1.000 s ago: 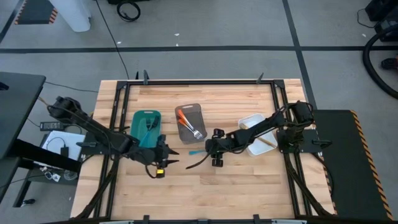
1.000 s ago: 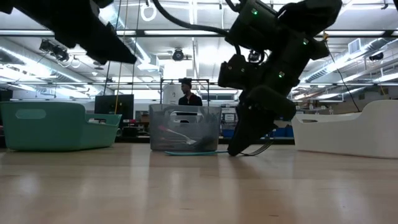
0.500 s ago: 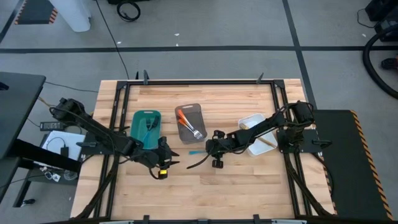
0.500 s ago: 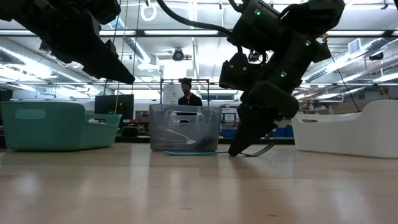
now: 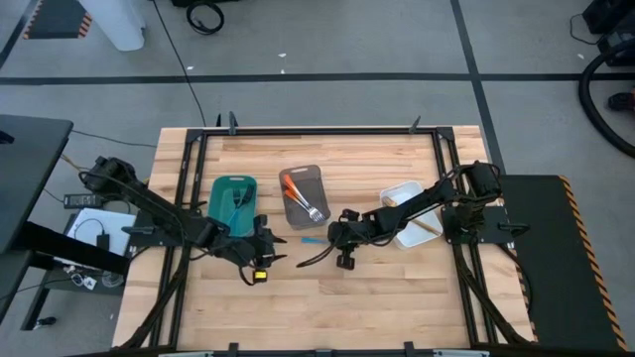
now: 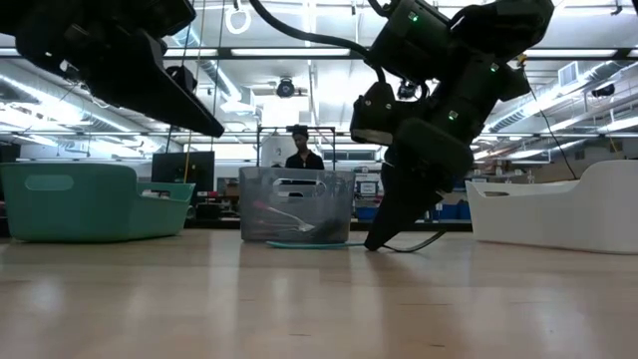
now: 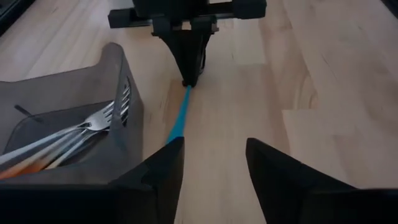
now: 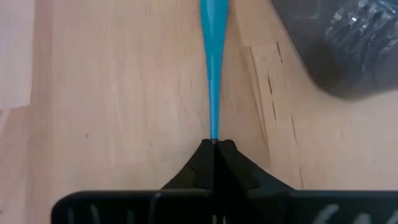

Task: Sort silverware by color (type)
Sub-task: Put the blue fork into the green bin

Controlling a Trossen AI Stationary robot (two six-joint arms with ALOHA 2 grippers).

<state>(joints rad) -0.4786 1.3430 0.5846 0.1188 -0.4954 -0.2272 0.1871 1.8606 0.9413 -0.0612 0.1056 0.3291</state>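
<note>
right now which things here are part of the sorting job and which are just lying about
Part of the job:
- blue-handled utensil, its end pinched by the shut right gripper
- forks in the grey tray
- utensils in the teal tray
- white tray
- left gripper, open

Lying about:
- cables on the floor

A robotics lab or workshop: long ceiling strip lights (image 6: 299, 52), monitors (image 6: 182, 168) on benches, cables (image 5: 205, 17) across a grey taped floor (image 5: 327, 59).
</note>
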